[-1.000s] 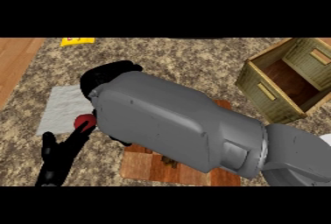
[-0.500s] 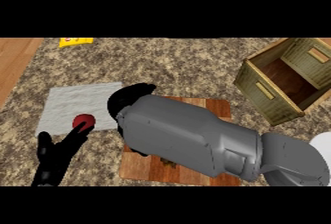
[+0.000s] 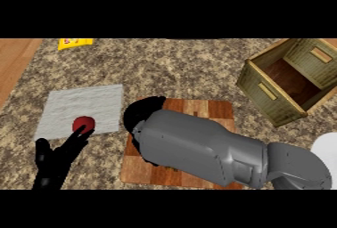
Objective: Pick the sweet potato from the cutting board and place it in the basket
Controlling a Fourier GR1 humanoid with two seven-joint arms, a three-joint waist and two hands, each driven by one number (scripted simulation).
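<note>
We can read no text, brand or number anywhere here. The small yellow flat item at the counter's far edge bears a few dark marks (perhaps characters), but we cannot make them out.

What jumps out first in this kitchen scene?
A bulky grey forearm fills the middle, its black right hand down over the wooden cutting board. At upper right stands an open basket. At lower left the left hand rests open beside a small red ball on a grey cloth.

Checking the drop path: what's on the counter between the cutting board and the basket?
In the head view, only bare speckled counter separates the cutting board from the basket.
</note>
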